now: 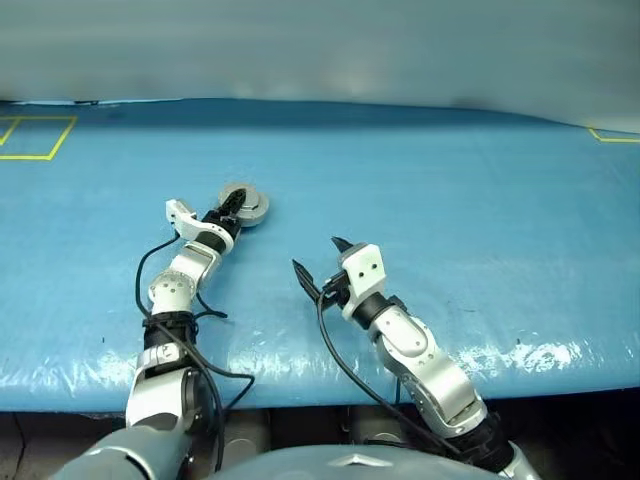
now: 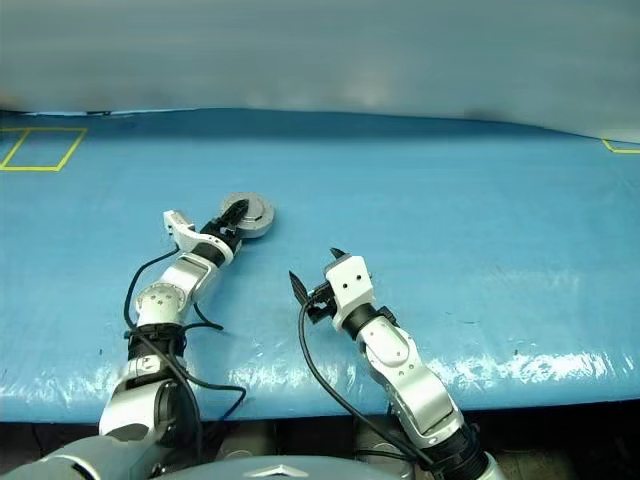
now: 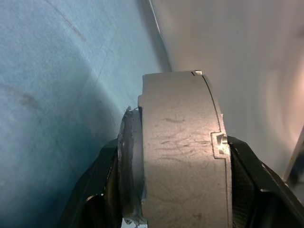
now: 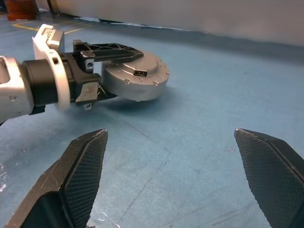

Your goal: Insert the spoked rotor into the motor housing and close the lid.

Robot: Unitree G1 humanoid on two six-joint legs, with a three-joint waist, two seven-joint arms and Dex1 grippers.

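I find the left hand (image 1: 233, 207) reached out ahead over the blue table (image 1: 450, 220), its two black fingers (image 4: 111, 50) pinching the motor housing (image 4: 135, 76) between them. From the right wrist view, one finger lies across the top face of the housing and the other runs beneath it. The lid (image 3: 130, 166) is folded down on the housing; in the left wrist view I see it as the narrower band pressed flat against the wider grey body, with a finger on either flat side. The housing sits low at the table; I cannot tell whether it touches the surface. The spoked rotor I cannot confirm from outside the closed unit.

The right hand (image 1: 318, 263) is held well short of the left hand and off to its right, pointing toward the housing. Its fingers (image 4: 83, 164) are spread wide with nothing between them, only bare table beyond. Yellow tape markings (image 1: 40, 137) lie at the far left corner, well beyond the left hand.
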